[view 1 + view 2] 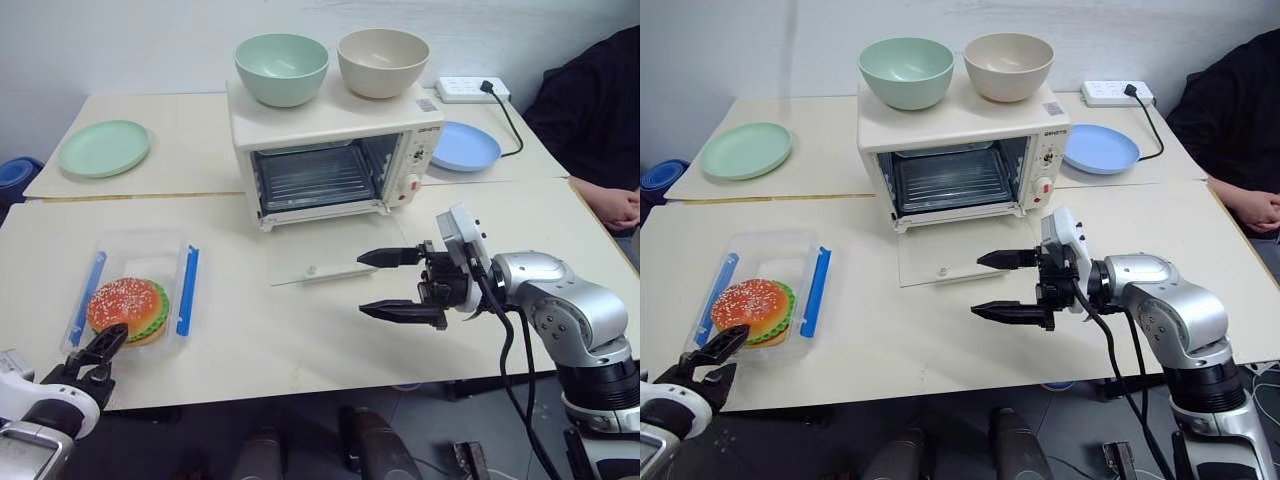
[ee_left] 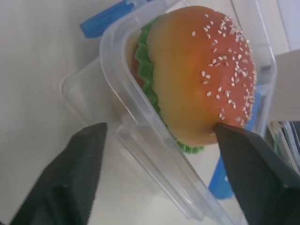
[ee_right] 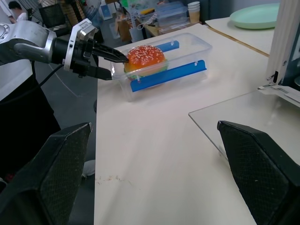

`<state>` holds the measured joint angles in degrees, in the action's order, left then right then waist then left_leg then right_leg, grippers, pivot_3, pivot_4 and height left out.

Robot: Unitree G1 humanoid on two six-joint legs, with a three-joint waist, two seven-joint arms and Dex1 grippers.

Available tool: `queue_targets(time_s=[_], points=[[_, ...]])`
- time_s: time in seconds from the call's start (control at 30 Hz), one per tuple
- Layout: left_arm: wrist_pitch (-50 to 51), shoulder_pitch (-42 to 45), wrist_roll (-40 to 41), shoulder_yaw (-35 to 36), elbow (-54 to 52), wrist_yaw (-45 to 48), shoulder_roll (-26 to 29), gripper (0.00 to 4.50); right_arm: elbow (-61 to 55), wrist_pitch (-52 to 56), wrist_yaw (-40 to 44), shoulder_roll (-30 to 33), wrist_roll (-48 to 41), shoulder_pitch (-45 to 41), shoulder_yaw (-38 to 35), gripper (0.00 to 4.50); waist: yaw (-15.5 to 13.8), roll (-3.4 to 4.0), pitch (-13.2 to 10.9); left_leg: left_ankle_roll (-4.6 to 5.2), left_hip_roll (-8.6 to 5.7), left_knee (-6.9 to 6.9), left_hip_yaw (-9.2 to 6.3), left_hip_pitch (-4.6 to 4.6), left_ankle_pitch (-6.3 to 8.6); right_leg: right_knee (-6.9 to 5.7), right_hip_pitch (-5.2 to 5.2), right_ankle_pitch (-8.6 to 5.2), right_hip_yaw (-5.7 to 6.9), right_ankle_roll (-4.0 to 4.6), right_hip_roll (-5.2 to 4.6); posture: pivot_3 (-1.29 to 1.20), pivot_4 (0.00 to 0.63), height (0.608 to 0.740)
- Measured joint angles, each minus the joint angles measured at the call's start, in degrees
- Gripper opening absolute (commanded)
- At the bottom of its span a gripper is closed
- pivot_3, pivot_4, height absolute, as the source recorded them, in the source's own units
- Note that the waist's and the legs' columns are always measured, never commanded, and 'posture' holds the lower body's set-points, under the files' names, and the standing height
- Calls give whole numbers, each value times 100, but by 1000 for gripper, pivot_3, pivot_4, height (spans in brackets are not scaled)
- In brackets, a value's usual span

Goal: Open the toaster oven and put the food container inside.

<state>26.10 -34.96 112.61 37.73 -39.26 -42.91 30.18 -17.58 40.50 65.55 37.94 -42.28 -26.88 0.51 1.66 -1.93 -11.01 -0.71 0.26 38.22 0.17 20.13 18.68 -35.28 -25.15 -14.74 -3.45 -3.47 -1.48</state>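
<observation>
Left wrist view: left gripper (image 2: 157, 140) fingers spread, straddling the food container (image 2: 140, 126) wall to grasp it; right gripper (image 1: 400, 285) wide, empty, beside the open toaster oven (image 1: 330, 150).

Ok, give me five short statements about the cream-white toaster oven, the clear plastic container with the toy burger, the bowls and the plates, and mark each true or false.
1. The cream-white toaster oven has its glass door folded down open. True.
2. The clear plastic food container with blue clips sits inside the oven. False: it is on the table, left of the oven.
3. Two round bowls, a green bowl and a beige bowl, stand on the oven. True.
4. The right gripper holds the container. False: it is open, empty, beside the door.
5. The light blue plate lies left of the oven. False: right; the green plate lies left.
</observation>
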Motion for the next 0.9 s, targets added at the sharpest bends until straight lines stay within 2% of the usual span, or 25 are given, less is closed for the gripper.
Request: queue_targets(time_s=[0.2,0.33,0.5,0.73,0.9], points=[[-60,74,67,12,6,-129,1,1118,-18,-2,-61,0,-63,39,-56,4500,-8,3,1,1,0,-1,-1,-5,-1,-2,5,-1,1,1,2,0,150,740],[-16,152,72,16,203,-163,12,359,-18,-6,-90,0,-64,39,-57,4500,16,3,0,1,2,-5,7,-6,-1,0,10,-1,-4,3,5,0,150,740],[211,312,72,81,629,-188,212,52,-13,-11,-97,0,-64,29,-60,4500,-9,1,-1,1,5,-5,-1,-3,-1,5,2,-1,4,3,4,0,150,740],[896,854,44,545,1392,16,1129,52,118,-20,-85,1,-64,-69,-99,4500,-5,-1,-2,0,6,-9,-6,2,0,18,2,0,10,2,-1,0,150,740],[1652,1392,31,665,1764,526,1849,52,135,-25,-96,15,-72,-93,-110,4500,-6,0,-2,-3,6,-23,-12,14,4,26,-13,2,15,-1,-7,0,150,740]])
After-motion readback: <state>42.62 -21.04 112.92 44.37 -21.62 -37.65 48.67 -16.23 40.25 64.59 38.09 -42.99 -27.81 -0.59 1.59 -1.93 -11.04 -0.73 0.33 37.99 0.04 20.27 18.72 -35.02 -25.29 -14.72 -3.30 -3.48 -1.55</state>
